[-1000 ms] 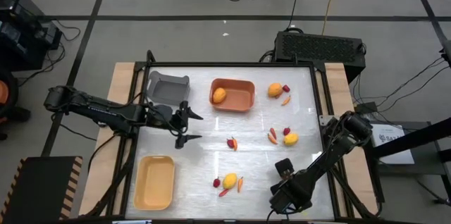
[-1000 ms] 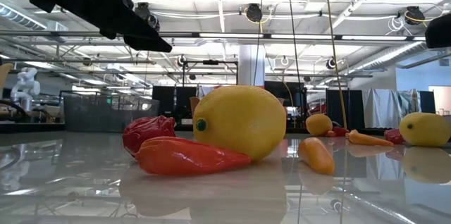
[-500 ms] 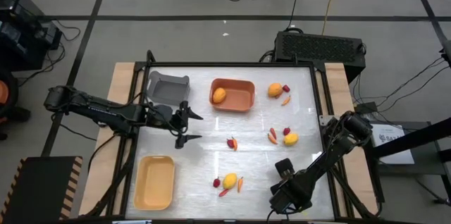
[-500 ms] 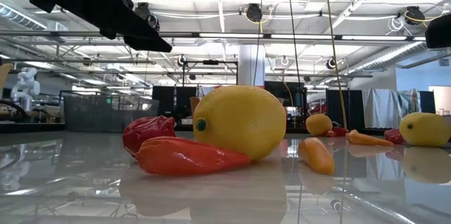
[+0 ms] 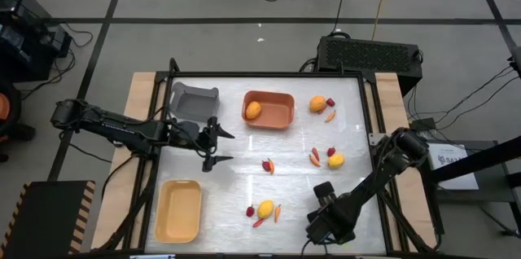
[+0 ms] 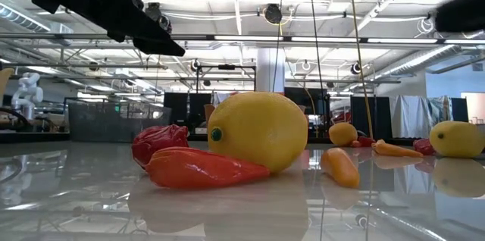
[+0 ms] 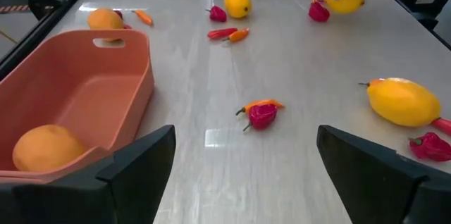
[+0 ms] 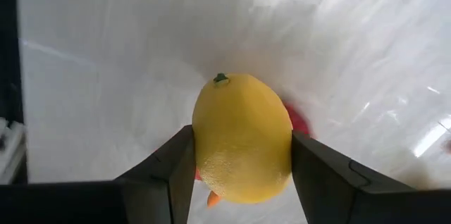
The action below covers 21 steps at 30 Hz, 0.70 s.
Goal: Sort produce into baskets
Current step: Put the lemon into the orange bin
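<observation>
My right gripper (image 5: 316, 223) holds a yellow fruit above the table near its front edge, just right of another yellow fruit (image 5: 265, 208). In the right wrist view the held fruit (image 8: 242, 138) shows between my two fingers (image 8: 169, 171). The low view shows the other one resting on the table with nothing touching it, beside a red berry (image 6: 159, 144) and a red-orange stick (image 6: 204, 169). My left gripper (image 5: 231, 147) is open and empty, between the grey basket (image 5: 195, 101) and the yellow basket (image 5: 179, 210). The orange basket (image 5: 281, 97) holds one orange fruit (image 5: 254, 110).
Further produce lies in groups: a berry and carrot at mid-table (image 5: 268, 164), a yellow fruit, berry and carrot to the right (image 5: 335, 160), and an orange fruit, berry and carrot at the far right (image 5: 317, 104). A small carrot (image 5: 278, 211) lies beside the near fruit.
My right gripper has gone a little toward the table's left edge, nearer the yellow fruit by the front edge. It is lifting another yellow fruit; the other produce has not moved.
</observation>
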### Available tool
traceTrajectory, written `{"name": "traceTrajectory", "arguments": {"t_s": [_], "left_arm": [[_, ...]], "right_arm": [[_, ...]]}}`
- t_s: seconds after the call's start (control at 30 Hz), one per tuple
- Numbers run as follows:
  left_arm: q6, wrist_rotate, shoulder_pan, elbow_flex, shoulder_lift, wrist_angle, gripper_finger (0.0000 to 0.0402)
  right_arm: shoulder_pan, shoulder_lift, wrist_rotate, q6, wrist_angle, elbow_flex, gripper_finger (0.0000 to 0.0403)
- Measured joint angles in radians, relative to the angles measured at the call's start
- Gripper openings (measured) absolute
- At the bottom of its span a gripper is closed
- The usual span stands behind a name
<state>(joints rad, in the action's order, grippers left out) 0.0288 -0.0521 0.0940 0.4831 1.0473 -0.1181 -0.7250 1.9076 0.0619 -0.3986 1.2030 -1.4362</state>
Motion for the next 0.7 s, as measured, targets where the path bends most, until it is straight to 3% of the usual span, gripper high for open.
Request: {"name": "traceTrajectory", "arguments": {"t_s": [0.13, 0.47, 0.7], "left_arm": [[0.0, 0.0, 0.0, 0.0, 0.0, 0.0, 0.0352], [-0.023, 0.001, 0.006, 0.0, 0.0, 0.003, 0.0352], [-0.047, 0.003, 0.03, 0.0, 0.0, 0.004, 0.0352]], "right_arm": [[0.049, 0.0, -0.077, 0.056, 0.018, -0.093, 0.0187], [0.246, 0.0, -0.452, 0.382, -0.031, -0.262, 0.0187], [0.483, 0.0, -0.48, 0.571, -0.224, -0.266, 0.0187]]}}
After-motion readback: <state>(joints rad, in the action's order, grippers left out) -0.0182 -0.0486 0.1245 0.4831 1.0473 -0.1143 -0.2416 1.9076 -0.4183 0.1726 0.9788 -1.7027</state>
